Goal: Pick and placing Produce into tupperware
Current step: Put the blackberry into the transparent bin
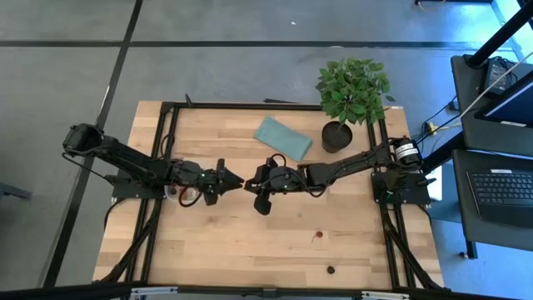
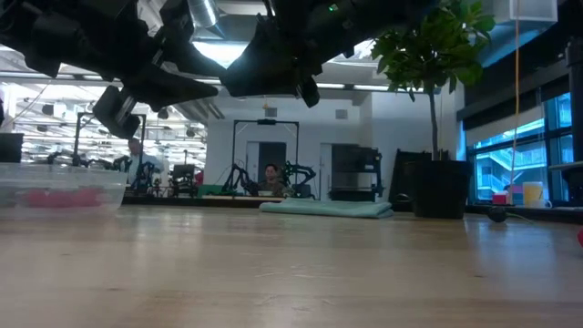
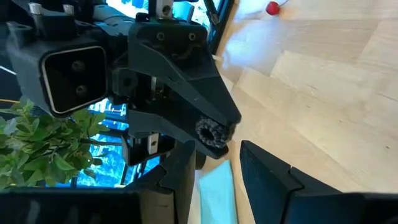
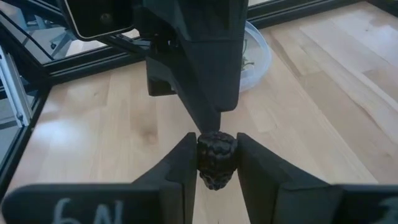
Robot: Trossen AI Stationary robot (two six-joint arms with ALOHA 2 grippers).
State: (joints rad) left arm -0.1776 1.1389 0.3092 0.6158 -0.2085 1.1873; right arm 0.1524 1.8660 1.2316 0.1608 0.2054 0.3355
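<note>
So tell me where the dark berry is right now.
The dark berry sits between the right gripper fingers, raised over the table's middle, tip to tip with the left gripper, right of the tupperware.

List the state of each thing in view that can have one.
blackberry: gripped, lifted off the table.
right gripper: shut on the blackberry.
left gripper: open, empty, tips close to the blackberry.
tupperware: uncovered, red fruit inside.
red berry: loose on the table.
dark berry: loose on the table.
potted plant: upright.
</note>
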